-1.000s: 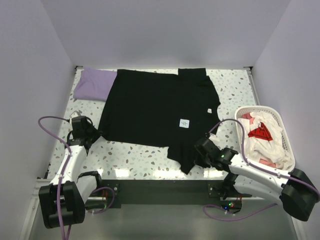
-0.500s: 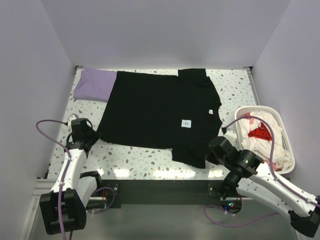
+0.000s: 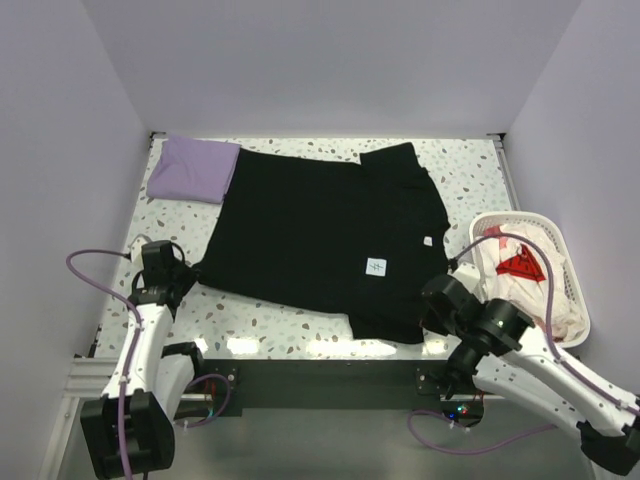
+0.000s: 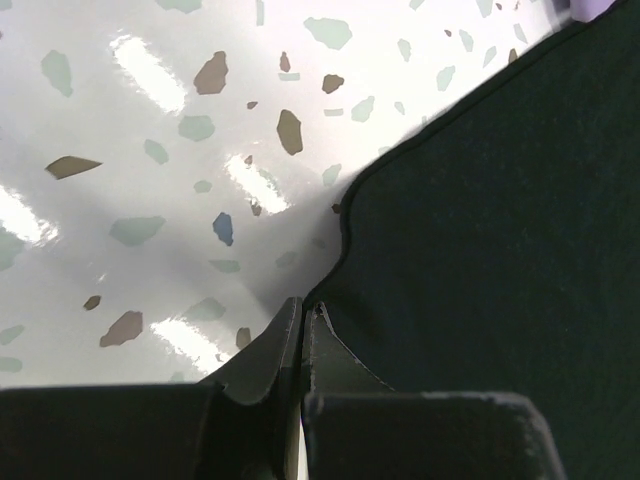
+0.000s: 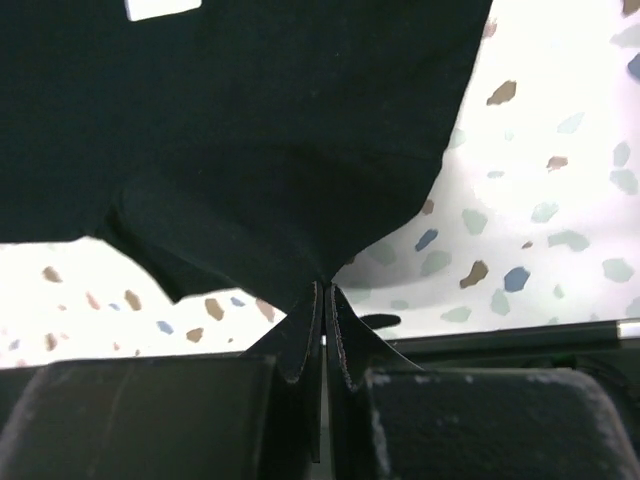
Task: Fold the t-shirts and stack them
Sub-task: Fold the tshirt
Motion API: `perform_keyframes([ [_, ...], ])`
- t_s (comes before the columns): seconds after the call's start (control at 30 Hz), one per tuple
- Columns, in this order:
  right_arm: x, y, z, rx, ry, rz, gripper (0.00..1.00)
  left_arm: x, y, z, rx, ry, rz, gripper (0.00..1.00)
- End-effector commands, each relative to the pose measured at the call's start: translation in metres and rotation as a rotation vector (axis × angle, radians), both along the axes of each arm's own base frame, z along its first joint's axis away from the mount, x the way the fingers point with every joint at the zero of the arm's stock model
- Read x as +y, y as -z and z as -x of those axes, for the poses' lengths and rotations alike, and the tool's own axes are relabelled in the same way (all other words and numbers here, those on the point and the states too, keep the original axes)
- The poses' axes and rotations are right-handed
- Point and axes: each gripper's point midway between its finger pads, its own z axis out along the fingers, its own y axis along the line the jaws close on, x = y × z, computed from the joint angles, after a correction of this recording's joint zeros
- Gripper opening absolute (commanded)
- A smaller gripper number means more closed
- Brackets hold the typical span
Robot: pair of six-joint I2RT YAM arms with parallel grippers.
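Note:
The black t-shirt [image 3: 320, 235] lies spread over the middle of the table, its small white neck label [image 3: 375, 266] showing near the front right. My left gripper [image 3: 188, 272] is shut on the shirt's near left corner [image 4: 345, 300]. My right gripper [image 3: 428, 312] is shut on the shirt's near right corner [image 5: 290, 230]. The pale lavender t-shirt [image 3: 190, 168] lies folded at the far left, with the black shirt's edge over its right side.
A white plastic basket [image 3: 575, 290] holding white, pink and red garments stands at the right edge, close behind my right arm. The speckled tabletop [image 3: 470, 170] shows around the shirts. White walls close in the table on three sides.
My right gripper has lifted the black shirt's near right corner and pulled it outward. The crumpled near right part has been drawn out flatter, and the label has shifted toward the front.

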Motion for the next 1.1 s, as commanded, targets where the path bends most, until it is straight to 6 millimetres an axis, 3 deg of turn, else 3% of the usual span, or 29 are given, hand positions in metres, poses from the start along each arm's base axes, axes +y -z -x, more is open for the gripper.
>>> perform_keyframes([
  [0.0,0.015,-0.016,-0.032,-0.072,-0.017,0.06,0.0,0.0,-0.021,-0.029,-0.102,0.01,0.017,0.0],
  [0.13,0.023,-0.02,-0.068,-0.07,-0.007,0.128,0.0,-0.002,-0.029,-0.061,-0.122,0.036,0.034,0.0],
  [0.17,0.035,-0.02,-0.077,-0.058,-0.028,0.076,0.0,-0.003,-0.02,-0.066,-0.086,0.037,0.043,0.0],
  [0.2,0.026,-0.023,-0.093,-0.058,0.001,0.07,0.0,-0.006,-0.029,-0.077,-0.103,0.053,0.042,0.0],
  [0.23,0.028,-0.017,-0.101,-0.03,0.002,0.057,0.0,-0.007,-0.024,-0.084,-0.085,0.056,0.045,0.0],
  [0.3,0.029,-0.027,-0.125,-0.055,0.012,0.013,0.0,-0.012,-0.033,-0.1,-0.106,0.069,0.032,0.0],
  [0.33,0.029,-0.019,-0.132,-0.027,0.017,0.029,0.0,-0.014,-0.028,-0.107,-0.091,0.075,0.031,0.01],
  [0.4,0.029,-0.024,-0.15,-0.026,0.029,0.008,0.0,-0.02,-0.034,-0.123,-0.099,0.084,0.016,0.02],
  [0.43,0.028,-0.023,-0.155,-0.021,0.032,0.004,0.0,-0.021,-0.023,-0.127,-0.061,0.085,0.018,0.02],
  [0.5,0.026,-0.021,-0.171,-0.014,0.051,-0.017,0.0,-0.022,-0.026,-0.141,-0.06,0.086,0.018,0.02],
  [0.57,0.023,-0.019,-0.182,-0.012,0.068,-0.031,0.0,-0.022,-0.016,-0.149,-0.028,0.086,0.021,0.01],
  [0.8,-0.003,-0.017,-0.213,-0.01,0.131,-0.087,0.0,-0.019,-0.017,-0.175,-0.023,0.076,0.024,0.02],
  [1.07,-0.019,-0.006,-0.222,0.003,0.156,-0.134,0.0,-0.016,-0.01,-0.18,0.002,0.063,0.017,0.0],
])
